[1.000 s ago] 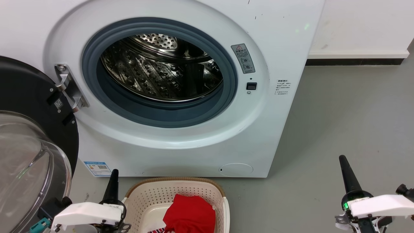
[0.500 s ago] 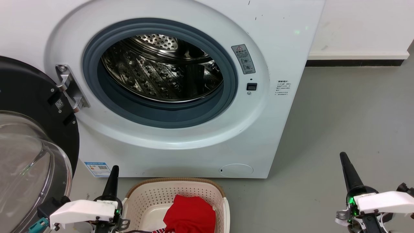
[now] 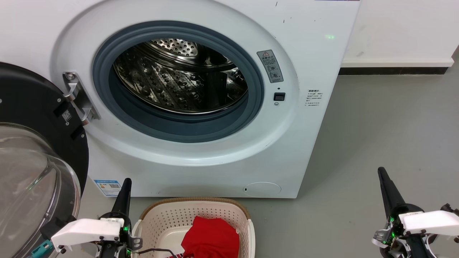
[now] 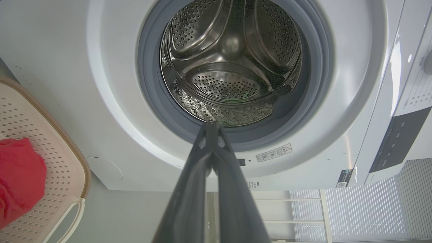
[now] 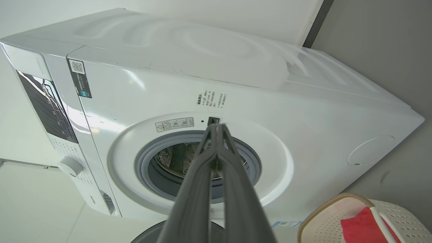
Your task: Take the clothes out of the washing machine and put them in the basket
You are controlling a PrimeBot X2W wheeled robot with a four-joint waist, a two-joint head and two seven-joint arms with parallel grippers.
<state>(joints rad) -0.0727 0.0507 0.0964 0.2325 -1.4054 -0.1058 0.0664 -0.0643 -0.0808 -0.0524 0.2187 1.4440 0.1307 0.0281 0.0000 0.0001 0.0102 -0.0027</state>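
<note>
red clothes (image 3: 211,236) are seen piled in the basket (image 3: 193,199) before the washing machine (image 3: 287,143), and the left gripper (image 3: 126,181) and right gripper (image 3: 381,170) are held closed on nothing.

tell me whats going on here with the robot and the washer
A two-armed robot is moving laundry from a washer into a basket on the floor in front of it. The washer's door is open at the left, and the part of the drum in view looks empty. Red clothes lie in the basket. The left tool and right tool are both shut and hold nothing, one on either side of the basket.
</note>
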